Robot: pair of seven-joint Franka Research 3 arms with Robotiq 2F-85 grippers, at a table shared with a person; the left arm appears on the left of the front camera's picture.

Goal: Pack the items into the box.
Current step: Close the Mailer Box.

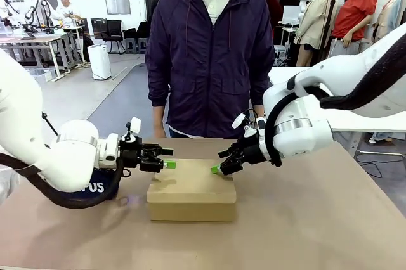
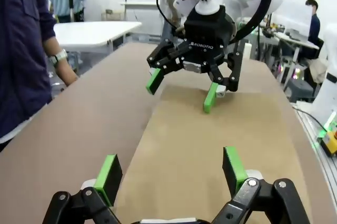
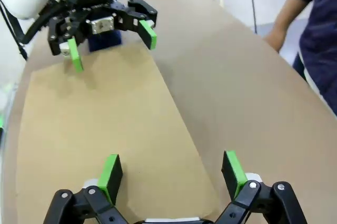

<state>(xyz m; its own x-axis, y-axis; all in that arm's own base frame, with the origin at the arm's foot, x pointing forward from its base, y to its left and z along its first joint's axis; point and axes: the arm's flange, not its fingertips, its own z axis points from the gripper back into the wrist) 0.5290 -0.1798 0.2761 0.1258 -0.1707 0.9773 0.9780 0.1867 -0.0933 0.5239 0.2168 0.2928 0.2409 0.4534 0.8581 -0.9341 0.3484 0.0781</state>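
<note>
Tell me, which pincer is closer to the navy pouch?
Left. The left pincer hovers open at the closed cardboard box's left edge, just past the navy pouch under its arm. The right pincer hovers open at the box's far right edge.

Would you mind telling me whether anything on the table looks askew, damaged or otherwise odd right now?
Nothing stands out. The box sits flat and square on the table with its lid closed, undamaged. The left gripper and right gripper hang open at its two far corners, holding nothing.
</note>
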